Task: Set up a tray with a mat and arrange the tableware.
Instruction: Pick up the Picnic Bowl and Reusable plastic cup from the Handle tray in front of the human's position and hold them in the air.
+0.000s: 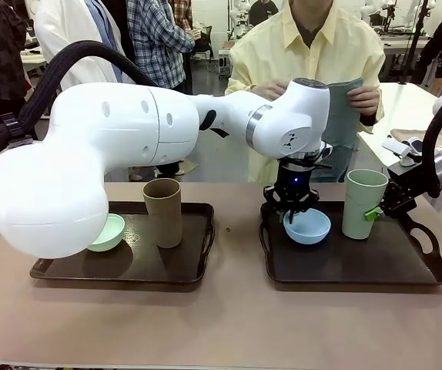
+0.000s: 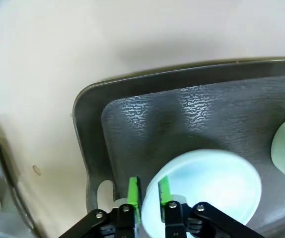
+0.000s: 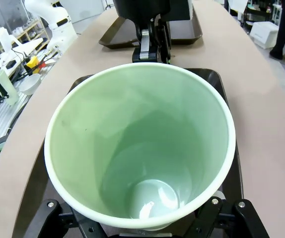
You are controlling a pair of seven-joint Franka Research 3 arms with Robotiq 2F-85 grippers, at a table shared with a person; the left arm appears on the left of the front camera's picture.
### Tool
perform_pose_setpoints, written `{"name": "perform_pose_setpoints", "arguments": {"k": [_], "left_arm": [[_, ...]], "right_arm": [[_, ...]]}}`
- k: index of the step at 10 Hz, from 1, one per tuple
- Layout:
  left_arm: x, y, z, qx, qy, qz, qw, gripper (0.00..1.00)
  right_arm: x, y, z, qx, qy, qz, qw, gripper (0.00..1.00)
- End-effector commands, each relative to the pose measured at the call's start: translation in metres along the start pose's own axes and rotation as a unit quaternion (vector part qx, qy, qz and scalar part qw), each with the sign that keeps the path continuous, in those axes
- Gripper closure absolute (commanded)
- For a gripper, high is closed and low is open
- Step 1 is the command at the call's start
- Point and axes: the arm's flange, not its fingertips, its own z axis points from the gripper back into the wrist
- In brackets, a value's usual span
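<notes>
Light blue bowl (image 1: 307, 226), on the right-hand tray (image 1: 375, 260) at frame centre, is pinched at its thin rim by the left gripper (image 1: 296, 208); the pale green tumbler (image 1: 362, 193) is clasped by the right gripper (image 1: 371, 213). Both are judged light and slick.

Left tray (image 1: 199, 254) and right tray (image 1: 375, 266) sat side by side on surface (image 1: 229, 324). Left tray held left bowl (image 1: 112, 231), left tumbler (image 1: 163, 212) to its right. Right tray held right bowl (image 1: 307, 227), right tumbler (image 1: 363, 204) to its right.
</notes>
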Motion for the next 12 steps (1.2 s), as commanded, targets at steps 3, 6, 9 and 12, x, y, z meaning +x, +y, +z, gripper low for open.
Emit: {"name": "perform_pose_setpoints", "arguments": {"k": [3,6,9,12], "left_arm": [[-0.008,0.006,0.002,0.015,-0.019,0.018,1.0,1.0],[-0.004,0.019,0.031,-0.001,-0.001,0.017,1.0,1.0],[-0.012,0.055,0.132,-0.048,-0.063,0.031,0.996,1.0],[-0.035,0.064,0.214,-0.062,-0.125,0.038,0.989,1.0]], "right_arm": [[-0.004,-0.006,-0.001,-0.015,-0.003,-0.005,1.0,1.0],[0.025,0.018,0.025,-0.032,0.008,-0.006,0.999,0.7],[0.129,0.101,0.093,-0.112,0.054,0.048,0.991,0.7],[0.191,0.142,0.118,-0.123,0.069,0.059,0.988,0.7]]}}
